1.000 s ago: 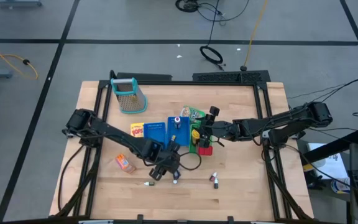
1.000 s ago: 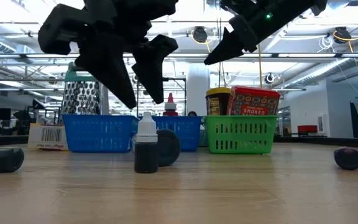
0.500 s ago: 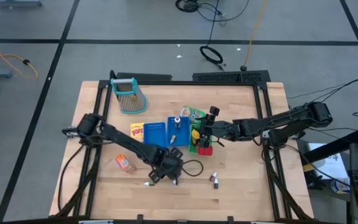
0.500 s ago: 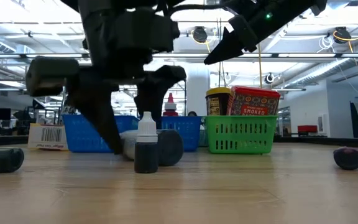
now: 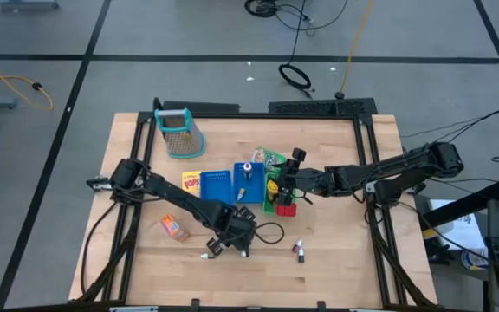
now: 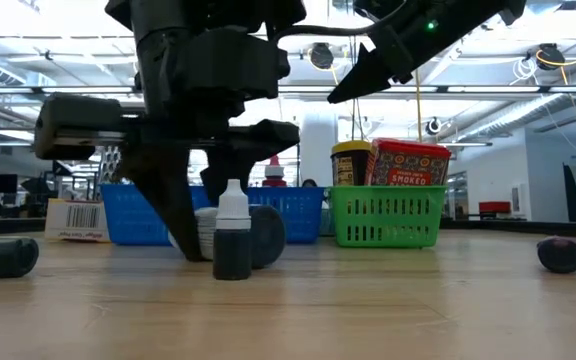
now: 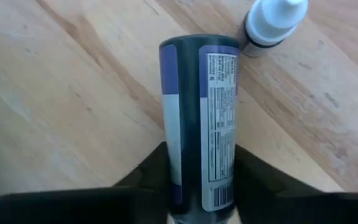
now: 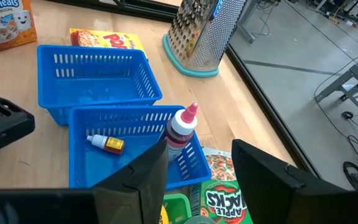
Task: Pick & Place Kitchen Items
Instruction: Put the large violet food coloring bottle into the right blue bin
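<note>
A dark cylindrical bottle with a blue-and-white label [image 7: 201,118] lies on its side on the table [image 5: 345,251], just in front of the blue baskets. The left gripper [image 5: 235,232] is lowered over it, one finger [image 7: 148,180] on each side of the barrel, against its sides; the fingers are seen narrowed around it compared with a second ago, when they hung wide open above the table. Half a second ago the gripper had already dropped to table height; since then only the closing is seen. Whether the hold is firm cannot be told; the bottle still rests on the wood.

Just beside the lying bottle's end a small dropper bottle with white cap [image 6: 233,232] stands upright, unmoved, apart from the gripper. More tiny bottles lie to the right [image 5: 300,250] and one at the left front [image 5: 206,256]. The orange packet [image 5: 174,227] lies well left, the yellow box [image 5: 191,181] beside the blue baskets [image 8: 92,81].

In the nearer blue basket a small yellow-labelled bottle [image 8: 106,144] lies flat and a red-capped squeeze bottle [image 8: 180,127] stands upright. The green basket [image 6: 386,215] holds a yellow-lidded jar [image 6: 351,162] and a red block [image 6: 409,162]. The right gripper [image 5: 294,178] hangs above the baskets, unchanged, fingers partly open and empty. The grater [image 5: 179,133] stands at the back left.
</note>
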Controlling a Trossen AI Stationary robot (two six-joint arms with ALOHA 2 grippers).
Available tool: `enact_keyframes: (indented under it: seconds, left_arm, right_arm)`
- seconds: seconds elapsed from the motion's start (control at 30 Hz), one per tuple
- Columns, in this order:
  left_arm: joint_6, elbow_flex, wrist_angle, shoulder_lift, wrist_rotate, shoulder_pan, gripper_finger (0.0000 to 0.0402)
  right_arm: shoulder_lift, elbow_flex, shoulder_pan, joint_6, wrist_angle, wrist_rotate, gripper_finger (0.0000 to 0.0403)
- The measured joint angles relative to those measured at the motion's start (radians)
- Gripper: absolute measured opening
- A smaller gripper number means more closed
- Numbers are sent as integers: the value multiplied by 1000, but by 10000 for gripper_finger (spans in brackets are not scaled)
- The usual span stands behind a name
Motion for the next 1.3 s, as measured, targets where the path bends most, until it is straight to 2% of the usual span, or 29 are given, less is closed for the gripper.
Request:
enact_keyframes:
  seconds: [0.07,0.33,0.57,0.87,1.1,1.3]
  left_arm:
    - [-19,0,-9,-8,1,0,91]
    - [-172,-7,-90,-88,-30,-1,91]
    - [-294,-5,-180,-223,-105,-11,113]
    - [-324,-3,-249,-361,-205,3,93]
    - [-351,-3,-303,-369,-237,63,104]
    - [-332,71,-313,-368,-249,88,106]
  right_arm:
    - [0,0,0,0,0,0,171]
    - [0,0,0,0,0,-5,171]
    - [0,0,1,2,26,-167,171]
    - [0,0,28,1,178,-315,171]
    - [4,47,120,-6,181,-341,171]
    - [11,72,146,-20,150,-282,171]
